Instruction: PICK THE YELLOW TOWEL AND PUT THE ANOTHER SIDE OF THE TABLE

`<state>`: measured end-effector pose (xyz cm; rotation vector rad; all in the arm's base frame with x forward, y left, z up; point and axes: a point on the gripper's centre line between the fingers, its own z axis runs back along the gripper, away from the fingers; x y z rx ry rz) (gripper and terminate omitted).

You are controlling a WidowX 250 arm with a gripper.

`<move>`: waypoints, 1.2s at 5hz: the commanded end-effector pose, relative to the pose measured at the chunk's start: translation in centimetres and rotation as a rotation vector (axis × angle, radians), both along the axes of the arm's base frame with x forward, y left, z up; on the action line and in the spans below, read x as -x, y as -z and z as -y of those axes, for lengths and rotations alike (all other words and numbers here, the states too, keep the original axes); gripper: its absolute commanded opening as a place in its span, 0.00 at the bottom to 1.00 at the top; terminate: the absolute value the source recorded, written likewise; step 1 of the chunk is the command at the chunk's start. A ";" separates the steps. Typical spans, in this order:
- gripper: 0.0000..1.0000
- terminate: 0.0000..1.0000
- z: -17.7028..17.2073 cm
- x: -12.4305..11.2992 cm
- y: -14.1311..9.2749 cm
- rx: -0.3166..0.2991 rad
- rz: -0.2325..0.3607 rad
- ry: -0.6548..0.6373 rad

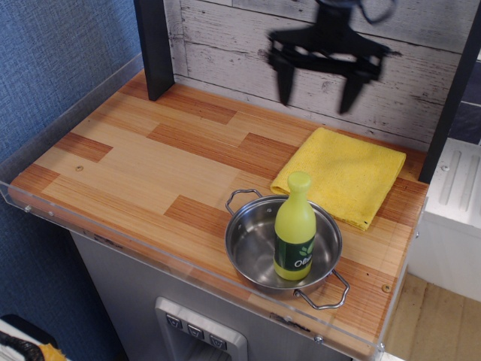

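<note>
The yellow towel (344, 174) lies flat and folded on the far right of the wooden table (150, 162), by the back wall. My black gripper (315, 87) hangs high above the table's back edge, up and to the left of the towel. Its two fingers are spread wide and hold nothing. It touches neither the towel nor the table.
A steel pan (255, 248) with two wire handles sits at the front right, just in front of the towel. A yellow-green bottle (294, 228) stands upright in it. A black post (154, 45) stands at the back left. Clear acrylic edges the table's front and right sides.
</note>
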<state>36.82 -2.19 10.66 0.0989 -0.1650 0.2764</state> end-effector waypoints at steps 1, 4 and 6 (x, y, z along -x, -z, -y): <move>1.00 0.00 -5.1 2.1 -4.2 -0.042 0.067 -0.114; 1.00 0.00 -10.8 7.8 -6.4 -0.056 0.059 -0.305; 1.00 1.00 -11.7 9.7 -7.2 -0.017 0.053 -0.350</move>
